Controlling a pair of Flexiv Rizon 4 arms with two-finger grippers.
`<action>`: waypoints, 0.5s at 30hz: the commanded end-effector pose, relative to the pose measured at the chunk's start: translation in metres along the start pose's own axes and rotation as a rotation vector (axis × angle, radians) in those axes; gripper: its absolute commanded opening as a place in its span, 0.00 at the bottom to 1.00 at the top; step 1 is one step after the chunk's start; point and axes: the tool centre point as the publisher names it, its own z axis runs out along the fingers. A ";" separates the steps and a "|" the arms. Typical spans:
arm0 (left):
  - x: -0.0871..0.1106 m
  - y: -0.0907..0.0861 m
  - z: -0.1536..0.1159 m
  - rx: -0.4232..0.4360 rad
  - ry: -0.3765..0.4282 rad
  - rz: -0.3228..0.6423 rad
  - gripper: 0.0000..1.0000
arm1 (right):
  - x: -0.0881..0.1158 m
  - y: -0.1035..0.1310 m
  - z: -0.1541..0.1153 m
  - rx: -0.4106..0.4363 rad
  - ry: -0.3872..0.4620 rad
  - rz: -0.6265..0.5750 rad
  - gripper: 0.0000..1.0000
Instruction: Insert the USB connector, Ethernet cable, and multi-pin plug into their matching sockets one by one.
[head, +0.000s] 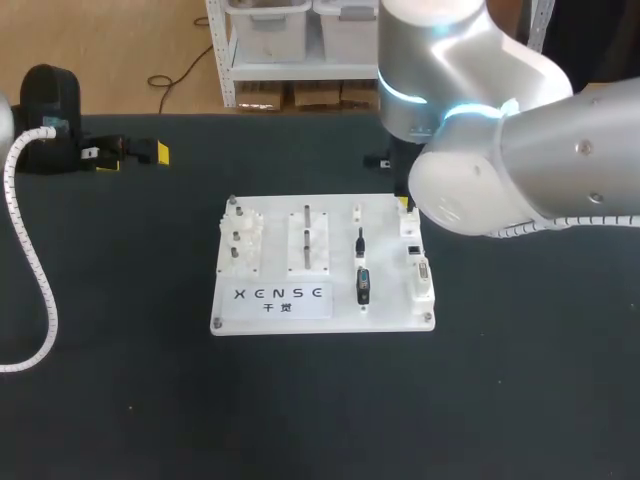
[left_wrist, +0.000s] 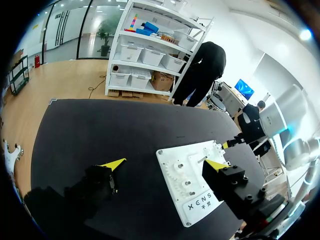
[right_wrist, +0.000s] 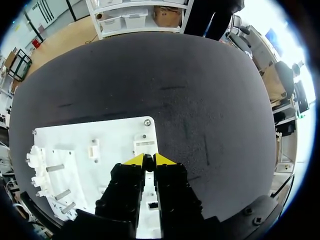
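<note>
A white board (head: 385, 305) lies mid-table. On it rest a thin black Ethernet cable (head: 360, 240) and a black multi-pin plug (head: 362, 285), left of a column of white sockets (head: 415, 255). My right gripper (head: 406, 205) hovers over the board's far right corner. In the right wrist view the right gripper (right_wrist: 148, 161) is shut on a small dark piece, seemingly the USB connector (right_wrist: 148, 165), just above the end socket (right_wrist: 145, 146). My left gripper (head: 132, 158) stays at the table's far left, away from the board (left_wrist: 175, 160); this left gripper (left_wrist: 165, 164) is open and holds nothing.
White peg fixtures (head: 242, 240) and posts (head: 308, 238) occupy the board's left half. A white ribbed hose (head: 40, 290) from my left arm curves over the table's left side. Dark tabletop surrounds the board on all sides.
</note>
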 end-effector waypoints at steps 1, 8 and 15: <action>0.000 0.000 0.000 0.000 0.000 0.000 1.00 | 0.000 -0.003 0.014 0.008 0.016 0.006 0.00; 0.000 0.000 0.000 0.000 0.000 0.000 1.00 | -0.002 -0.002 0.005 0.003 -0.017 0.015 1.00; 0.000 0.000 0.000 0.000 0.000 0.000 1.00 | -0.003 0.007 -0.027 -0.010 -0.080 -0.002 1.00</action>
